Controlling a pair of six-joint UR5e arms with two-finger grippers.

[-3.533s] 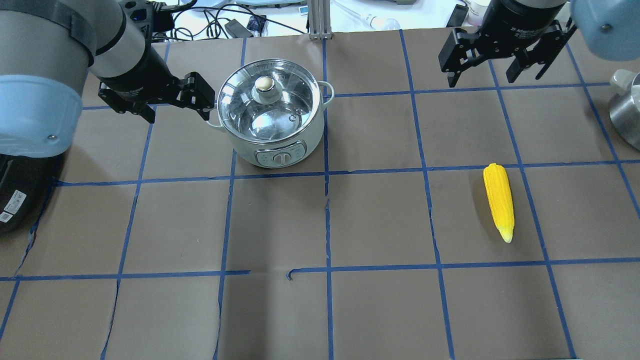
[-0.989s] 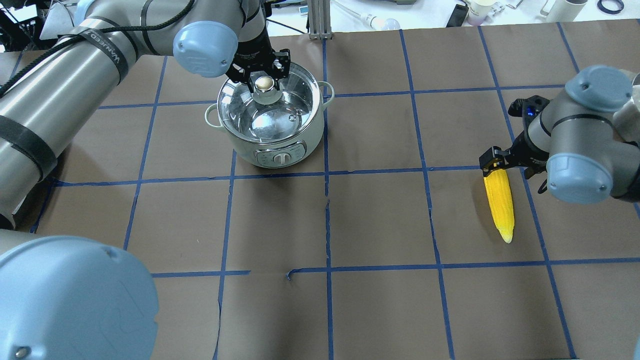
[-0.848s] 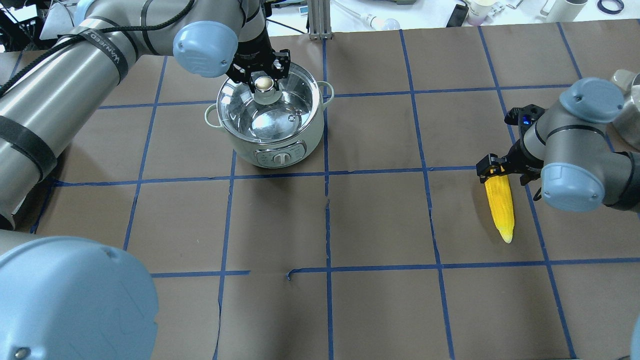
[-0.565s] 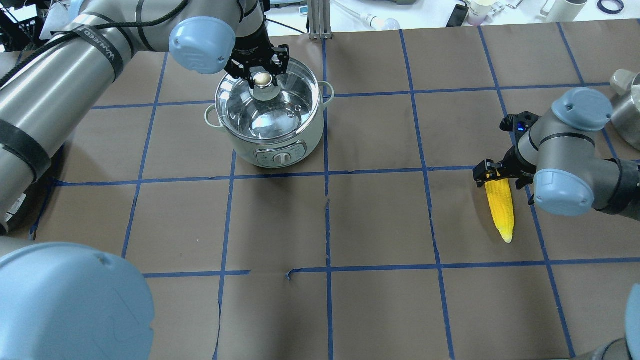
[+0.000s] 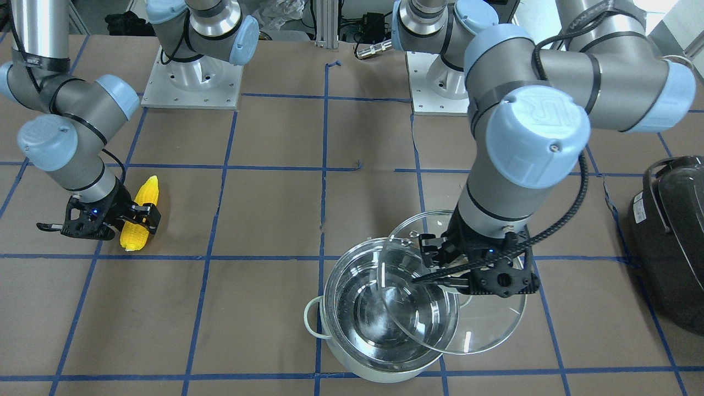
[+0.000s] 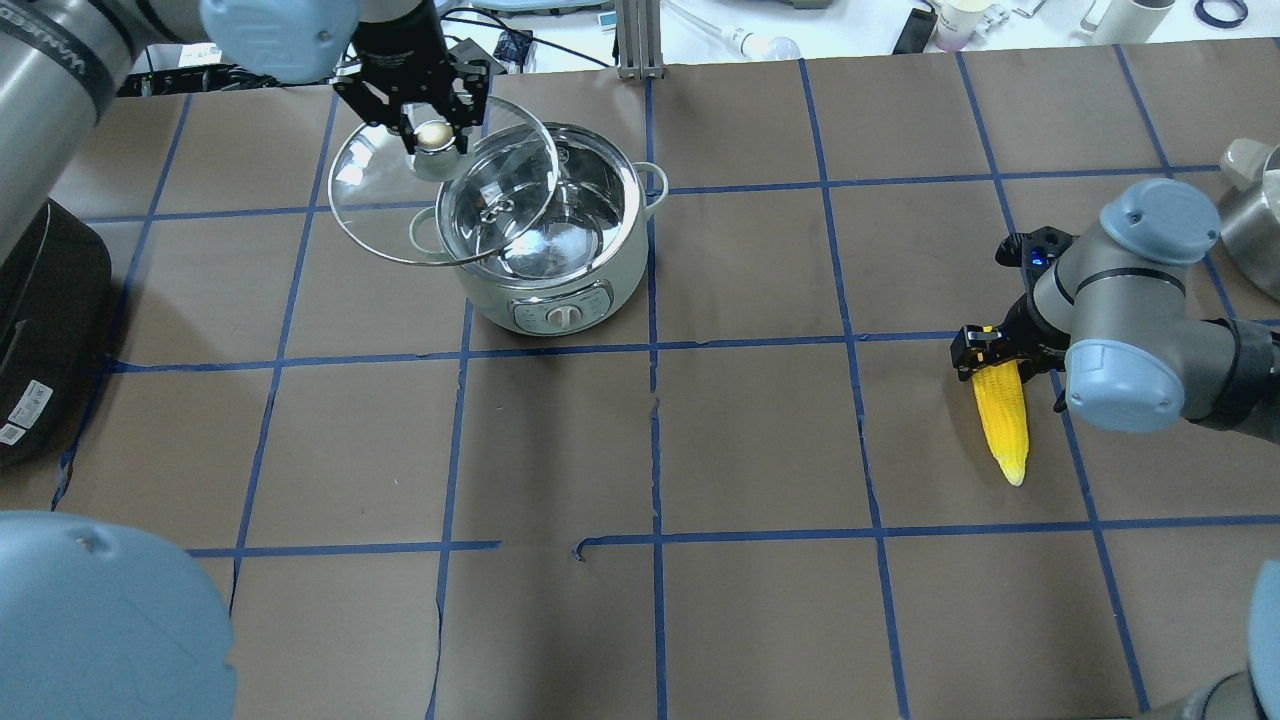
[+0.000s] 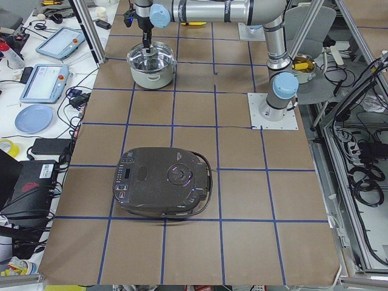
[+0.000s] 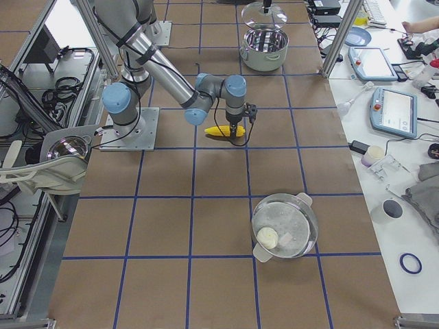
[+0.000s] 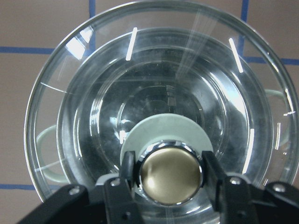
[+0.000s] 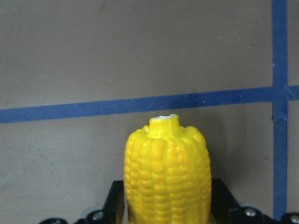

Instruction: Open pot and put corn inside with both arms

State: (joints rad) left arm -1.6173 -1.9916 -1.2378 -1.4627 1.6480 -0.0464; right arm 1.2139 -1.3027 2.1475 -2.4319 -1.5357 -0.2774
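The mint-white pot (image 6: 560, 290) stands open at the back left of the table, its steel inside empty. My left gripper (image 6: 433, 135) is shut on the lid's metal knob (image 9: 170, 175). It holds the glass lid (image 6: 380, 200) tilted in the air, shifted to the pot's left and overlapping its rim. The yellow corn (image 6: 1003, 430) lies on the paper at the right. My right gripper (image 6: 992, 355) is down on the corn's thick end. In the right wrist view its fingers are still open on both sides of the cob (image 10: 166, 172).
A dark grey cooker (image 6: 40, 330) sits at the table's left edge. A steel vessel (image 6: 1250, 220) stands at the right edge. The open pot (image 8: 285, 226) shows further along the table in the right side view. Cables and clutter lie behind the back edge.
My left gripper has closed on the knob, lifted the lid off the pot and carried it left. My right gripper has come down over the corn's thick end.
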